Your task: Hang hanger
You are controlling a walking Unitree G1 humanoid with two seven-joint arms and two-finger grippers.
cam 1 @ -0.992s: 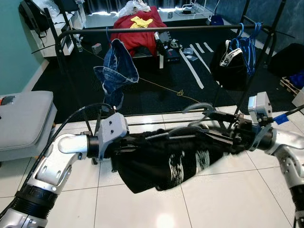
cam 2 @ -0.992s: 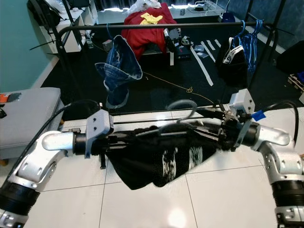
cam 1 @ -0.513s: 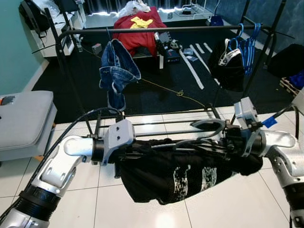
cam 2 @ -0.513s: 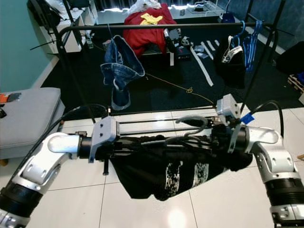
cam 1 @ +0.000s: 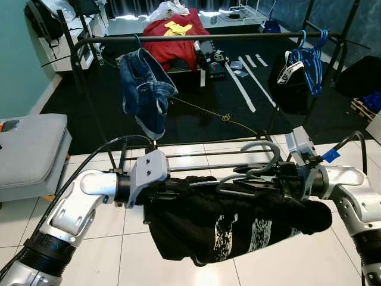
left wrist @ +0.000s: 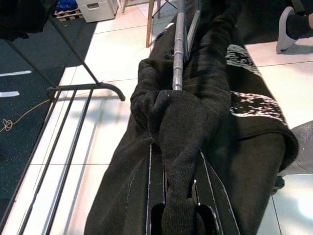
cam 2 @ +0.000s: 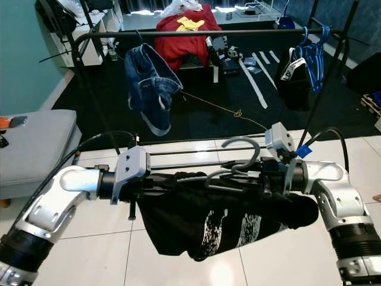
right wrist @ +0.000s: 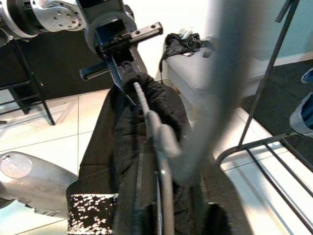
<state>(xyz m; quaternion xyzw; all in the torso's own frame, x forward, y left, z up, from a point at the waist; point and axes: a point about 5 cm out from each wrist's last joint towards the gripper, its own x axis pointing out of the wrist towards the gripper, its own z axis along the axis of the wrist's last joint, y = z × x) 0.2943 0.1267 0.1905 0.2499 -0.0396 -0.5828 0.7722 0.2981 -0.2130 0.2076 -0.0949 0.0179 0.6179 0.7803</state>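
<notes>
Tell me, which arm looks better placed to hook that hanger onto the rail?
Probably the right. The right gripper holds the hanger just beside its grey hook, so it can steer it up to the rail. The left gripper grips the far, cloth-covered end.

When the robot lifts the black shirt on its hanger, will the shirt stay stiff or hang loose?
Probably loose: the black shirt sags below the hanger between both end effectors. It looks bunched, so it may slide along the hanger. The hanger itself seems rigid.
</notes>
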